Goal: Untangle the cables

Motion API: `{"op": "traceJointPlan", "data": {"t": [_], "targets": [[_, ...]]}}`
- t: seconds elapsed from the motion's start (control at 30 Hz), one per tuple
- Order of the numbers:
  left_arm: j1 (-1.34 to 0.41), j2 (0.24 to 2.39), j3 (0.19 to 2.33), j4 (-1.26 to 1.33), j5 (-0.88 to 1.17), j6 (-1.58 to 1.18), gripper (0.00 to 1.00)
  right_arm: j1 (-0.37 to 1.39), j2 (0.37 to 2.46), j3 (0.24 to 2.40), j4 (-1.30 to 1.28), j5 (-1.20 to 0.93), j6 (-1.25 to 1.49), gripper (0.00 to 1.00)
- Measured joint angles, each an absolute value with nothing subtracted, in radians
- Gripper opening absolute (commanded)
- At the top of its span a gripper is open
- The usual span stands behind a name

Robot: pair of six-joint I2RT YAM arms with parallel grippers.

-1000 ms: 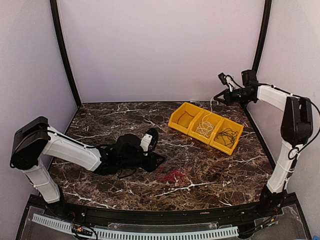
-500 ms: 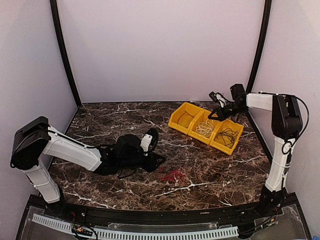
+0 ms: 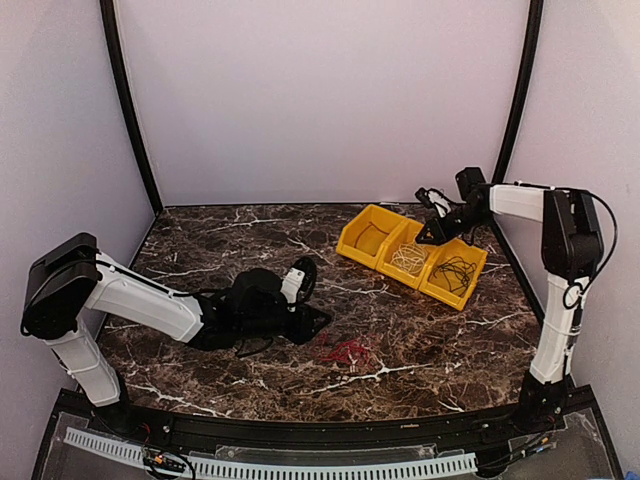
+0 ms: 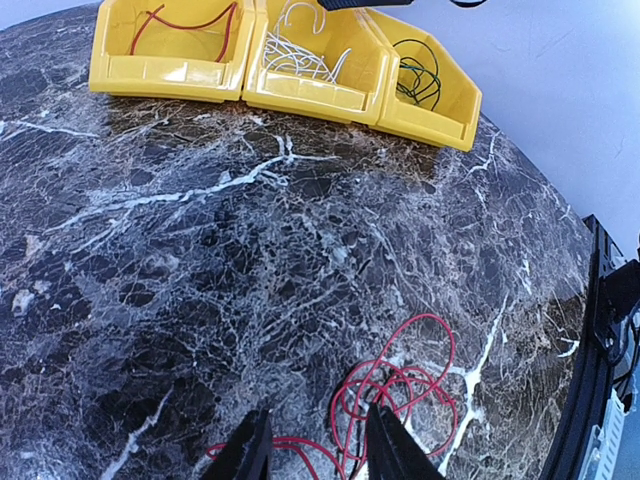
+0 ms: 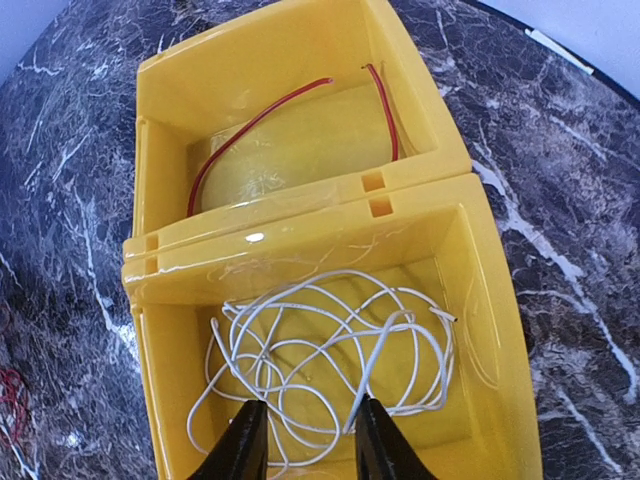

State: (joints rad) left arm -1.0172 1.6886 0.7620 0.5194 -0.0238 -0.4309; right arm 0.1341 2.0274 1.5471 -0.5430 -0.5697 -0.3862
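built of white links and black joint housings, alike on the left arm and the right arm. wired with a thin black cable looping loose beside the right arm's elbow. tipped with black fingers on the left tool and the right tool, black just behind them.

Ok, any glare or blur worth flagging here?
Right wrist: glare spot on the rim of the glossy yellow plastic bin; looped white wire sharp. Left wrist: crisp, marble tabletop bowed by the lens. Top external: softer, red wire tangle barely resolved.
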Motion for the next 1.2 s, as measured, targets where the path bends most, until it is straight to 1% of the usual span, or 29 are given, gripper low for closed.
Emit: {"op": "traceJointPlan", "data": {"t": [0.13,0.33,0.47,0.6,0.7,0.77,0.9,1.03,1.2], "targets": [[-1.017,1.688,0.762,0.512,-0.028,-0.43,0.34,0.134,1.949,1.531,-0.562,-0.533,-0.389,0.42],[-1.017,1.679,0.762,0.458,-0.039,-0.43,0.34,0.138,1.763,1.468,-0.56,-0.5,-0.393,0.44],[-1.017,1.639,0.744,0.412,-0.045,-0.43,0.31,0.155,1.686,1.406,-0.545,-0.489,-0.407,0.44],[-1.017,1.597,0.729,0.371,-0.042,-0.431,0.31,0.202,1.642,1.315,-0.527,-0.526,-0.438,0.45],[-1.017,1.588,0.724,0.344,-0.015,-0.438,0.34,0.266,1.621,1.243,-0.528,-0.575,-0.489,0.52],[-1.017,1.588,0.722,0.332,0.01,-0.445,0.34,0.336,1.615,1.199,-0.528,-0.596,-0.534,0.55],[-1.017,1.59,0.72,0.311,0.064,-0.458,0.31,0.506,1.617,1.112,-0.535,-0.609,-0.615,0.55],[-1.017,1.617,0.72,0.313,0.102,-0.465,0.29,0.638,1.634,1.074,-0.538,-0.59,-0.663,0.54],[-1.017,1.697,0.723,0.315,0.138,-0.475,0.25,0.712,1.684,1.068,-0.529,-0.554,-0.687,0.53]]}}
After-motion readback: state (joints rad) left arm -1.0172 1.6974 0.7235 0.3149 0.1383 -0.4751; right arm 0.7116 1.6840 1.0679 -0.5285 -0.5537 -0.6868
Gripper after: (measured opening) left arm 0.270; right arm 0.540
